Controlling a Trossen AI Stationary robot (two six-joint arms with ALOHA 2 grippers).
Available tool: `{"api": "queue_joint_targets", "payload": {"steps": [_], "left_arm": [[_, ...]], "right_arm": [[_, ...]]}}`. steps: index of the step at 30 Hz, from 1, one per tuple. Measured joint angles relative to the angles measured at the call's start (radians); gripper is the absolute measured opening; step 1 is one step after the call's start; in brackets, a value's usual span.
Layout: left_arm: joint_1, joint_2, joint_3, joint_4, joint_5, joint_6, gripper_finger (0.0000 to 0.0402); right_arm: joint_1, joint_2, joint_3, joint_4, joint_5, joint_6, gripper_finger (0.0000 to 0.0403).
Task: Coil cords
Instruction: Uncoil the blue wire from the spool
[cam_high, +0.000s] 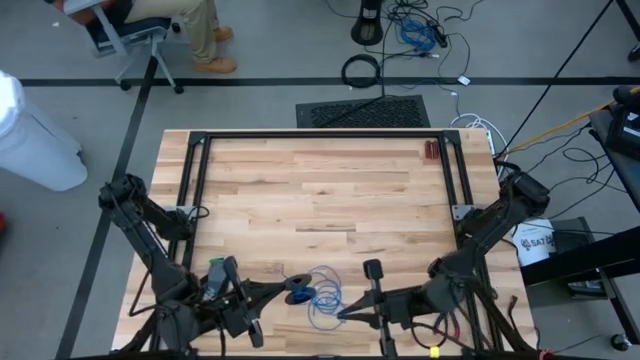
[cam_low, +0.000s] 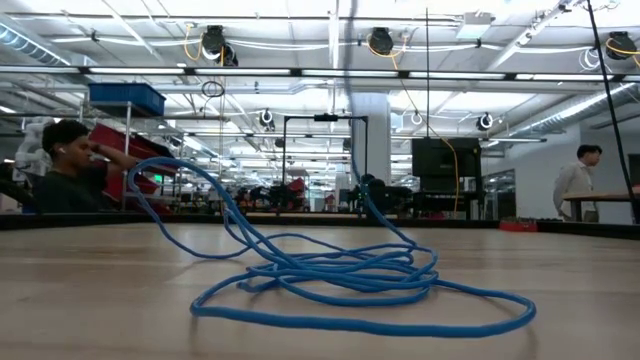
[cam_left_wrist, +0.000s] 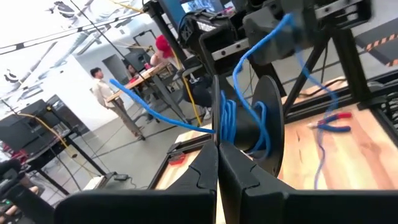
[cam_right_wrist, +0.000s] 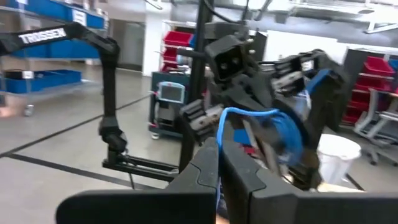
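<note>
We see blue cord loosely piled on table. Left gripper closed, pinching spool's rim; right gripper closed on same cord.

The blue cord rises out of the low view at about 12 o'clock, so its upper run is cut off, and the dark spool it winds on can be made out overhead.
</note>
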Motion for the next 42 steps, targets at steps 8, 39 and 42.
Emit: {"api": "queue_joint_targets", "payload": {"steps": [8, 39, 42], "left_arm": [[0.032, 0.008, 0.000, -0.032, -0.001, -0.026, 0.0002], [0.064, 0.032, 0.000, 0.127, -0.062, 0.062, 0.0002], [0.048, 0.032, 0.005, 0.131, -0.062, 0.063, 0.0002]], "right_arm": [[-0.074, 0.076, 0.000, 0.089, -0.127, 0.062, 0.0000], [-0.187, 0.231, 0.000, 0.049, -0.210, 0.192, 0.0000], [-0.188, 0.231, 0.000, -0.002, -0.204, 0.195, 0.0000]]}}
